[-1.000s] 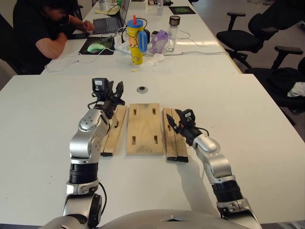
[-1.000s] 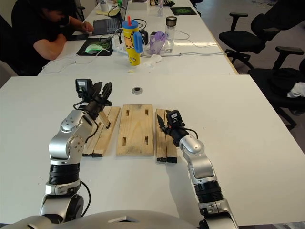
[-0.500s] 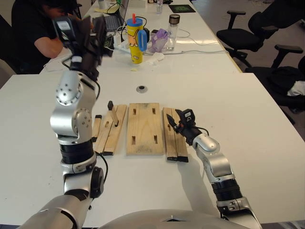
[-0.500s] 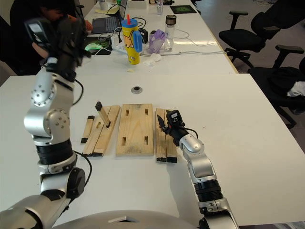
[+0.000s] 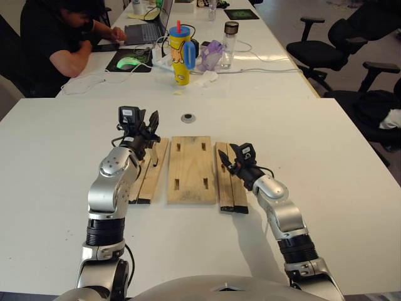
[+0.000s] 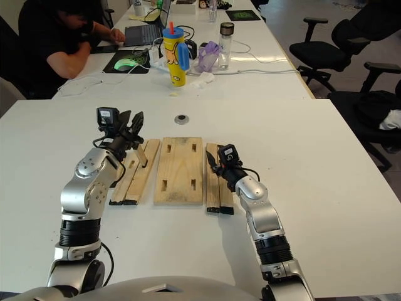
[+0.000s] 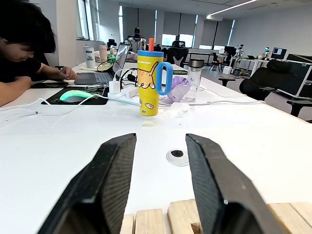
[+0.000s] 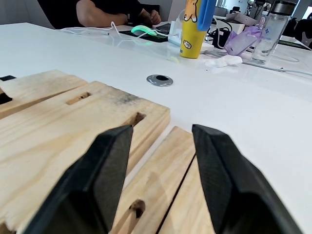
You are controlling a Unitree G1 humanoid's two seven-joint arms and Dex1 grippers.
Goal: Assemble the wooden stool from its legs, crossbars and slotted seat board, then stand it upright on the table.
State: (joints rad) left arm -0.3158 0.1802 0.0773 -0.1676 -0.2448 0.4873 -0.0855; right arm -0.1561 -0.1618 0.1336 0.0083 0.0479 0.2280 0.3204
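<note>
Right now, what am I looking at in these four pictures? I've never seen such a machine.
This is a humanoid robot with two arms, each ending in a two-fingered gripper. Two pictures come from cameras on its head, looking down over the arms; two from cameras on its wrists, looking out between the fingers. On the table lie stool parts: a slotted seat board between the left bars and the right bars. The left gripper and right gripper are open, holding nothing.

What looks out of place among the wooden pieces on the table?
A short stick sits askew on the planks left of the seat board, near the left hand; the other pieces lie flat and parallel.
</note>
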